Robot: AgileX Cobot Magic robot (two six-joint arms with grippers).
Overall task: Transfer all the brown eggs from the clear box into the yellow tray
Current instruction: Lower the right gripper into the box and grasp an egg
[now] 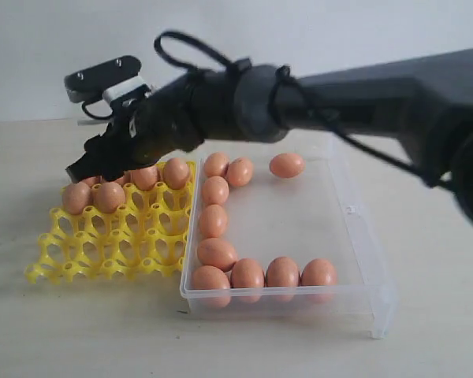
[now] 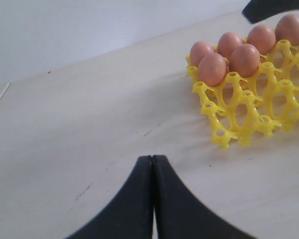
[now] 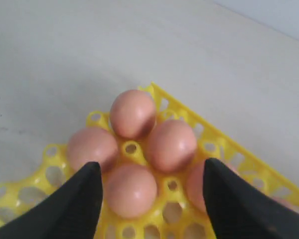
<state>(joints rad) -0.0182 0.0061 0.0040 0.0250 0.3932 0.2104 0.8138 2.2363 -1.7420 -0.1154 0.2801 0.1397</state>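
**Ten eggs waiting in the box, right hand standing open over the tray**

The left hand (image 2: 152,160) is idling above the bare bench (image 1: 79,331) near a corner of the tray. Its fingers are pressed together with nothing between them.

The yellow tray (image 1: 102,252) is lying flat against the left wall of the box; whether the two are touching cannot be told. Six brown eggs (image 1: 108,195) are sitting in its cups, all grouped along the far edge. The nearer rows are standing empty.

The right hand (image 3: 150,164) is reaching across the box and hovering low over that filled group. Its fingers are spread apart and clear above the seated eggs (image 3: 131,190), with nothing between them. This reads as the step just after a release.

- Keep the fingers wide while leaving the tray.
- Stay high enough to keep the tips clear of the seated shells.
- Avoid any sideways sweep, since a nudge is likely to roll an egg out of its cup.
- Cross back over the box wall only once the hand is high.

The clear box (image 1: 299,220) is holding ten loose eggs. They are lying in a line along its left wall and another along its near wall, with one apart at the far side. An egg at the end of a line is probably offering the most finger room.
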